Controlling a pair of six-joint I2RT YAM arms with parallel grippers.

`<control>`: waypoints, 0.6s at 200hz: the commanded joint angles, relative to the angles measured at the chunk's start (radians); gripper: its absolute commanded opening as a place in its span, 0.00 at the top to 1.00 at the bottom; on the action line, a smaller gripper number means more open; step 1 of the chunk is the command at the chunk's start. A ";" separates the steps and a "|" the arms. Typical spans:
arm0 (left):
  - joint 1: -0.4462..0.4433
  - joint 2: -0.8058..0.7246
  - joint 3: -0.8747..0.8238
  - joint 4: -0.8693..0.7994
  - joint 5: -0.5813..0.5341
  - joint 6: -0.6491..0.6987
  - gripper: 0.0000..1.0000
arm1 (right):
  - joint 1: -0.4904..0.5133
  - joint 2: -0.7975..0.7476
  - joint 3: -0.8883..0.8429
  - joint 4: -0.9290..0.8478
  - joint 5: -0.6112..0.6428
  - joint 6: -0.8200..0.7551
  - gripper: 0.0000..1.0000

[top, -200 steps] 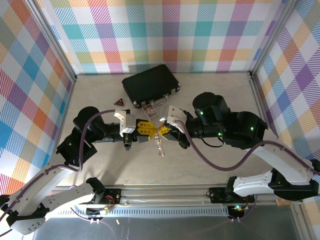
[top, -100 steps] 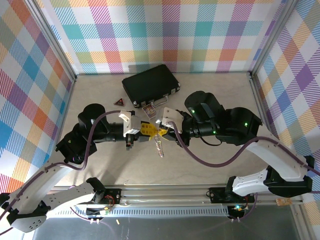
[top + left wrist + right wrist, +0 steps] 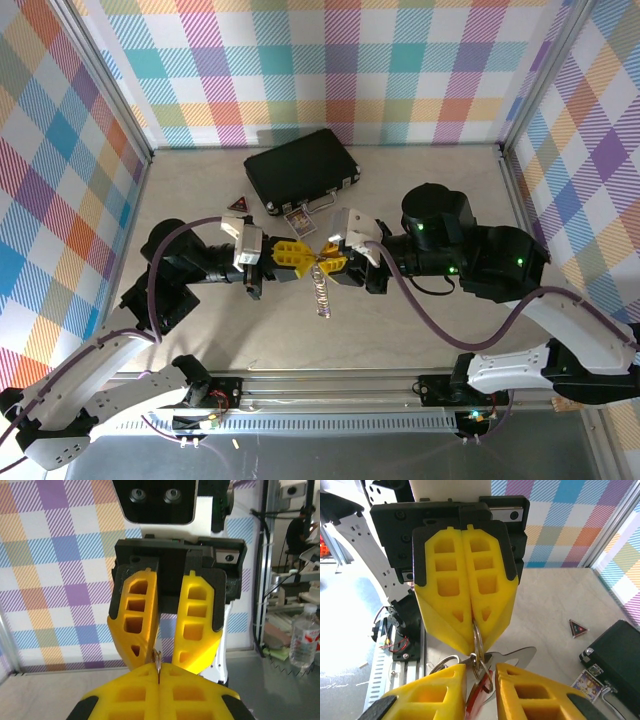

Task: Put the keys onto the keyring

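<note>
The left arm is reaching high across the beige worktop with its elbow bent. The left end effector is clamping the keyring between closed yellow fingers, and the chain is dangling below. Facing it tip to tip, the right end effector is standing slightly parted, with the keys and red tag hanging between its fingers. Behind them a black case is lying; the picture card is printed too small to read. Plaid walls are enclosing everything.
</note>
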 commanded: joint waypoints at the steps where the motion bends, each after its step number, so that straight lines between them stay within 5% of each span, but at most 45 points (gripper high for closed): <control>1: -0.008 -0.019 -0.018 0.138 0.037 -0.070 1.00 | 0.005 -0.023 -0.022 0.061 -0.038 0.022 0.77; 120: -0.009 -0.021 -0.044 0.147 0.040 -0.079 1.00 | 0.004 -0.041 -0.064 0.123 -0.068 0.037 0.87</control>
